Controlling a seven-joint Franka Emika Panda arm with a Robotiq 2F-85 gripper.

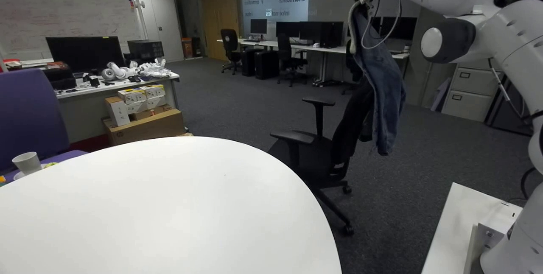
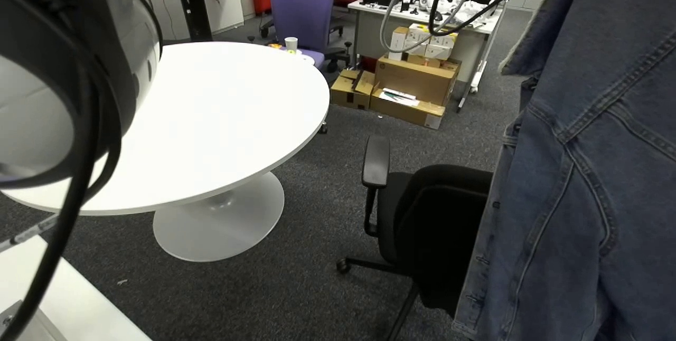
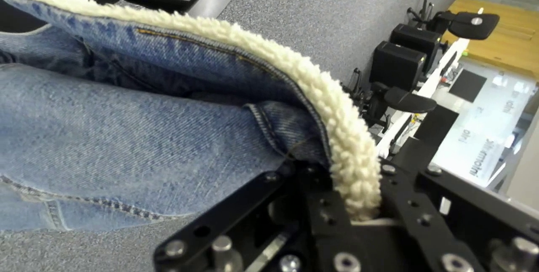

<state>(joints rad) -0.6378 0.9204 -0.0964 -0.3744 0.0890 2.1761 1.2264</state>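
Note:
A blue denim jacket [image 1: 384, 91] with a cream fleece collar [image 3: 332, 108] hangs from my gripper [image 3: 353, 175]. The gripper's fingers lie on both sides of the collar and are shut on it. The jacket also fills the right side in an exterior view [image 2: 570, 209] and the left in the wrist view [image 3: 147, 137]. Its lower part hangs beside the back of a black office chair [image 1: 322, 155]; whether it touches the chair I cannot tell. In an exterior view the gripper [image 1: 364, 4] is high up, partly hidden by cables and fabric. The fingertips are partly hidden by the fleece.
A white round table [image 1: 178, 206] stands beside the chair, which also shows in an exterior view [image 2: 449, 214]. A purple chair [image 2: 301, 11] holds a cup [image 2: 291, 43]. Cardboard boxes [image 2: 412, 79] stand by a cluttered desk [image 1: 118, 87]. A white bench [image 1: 458, 219] is under the robot's base.

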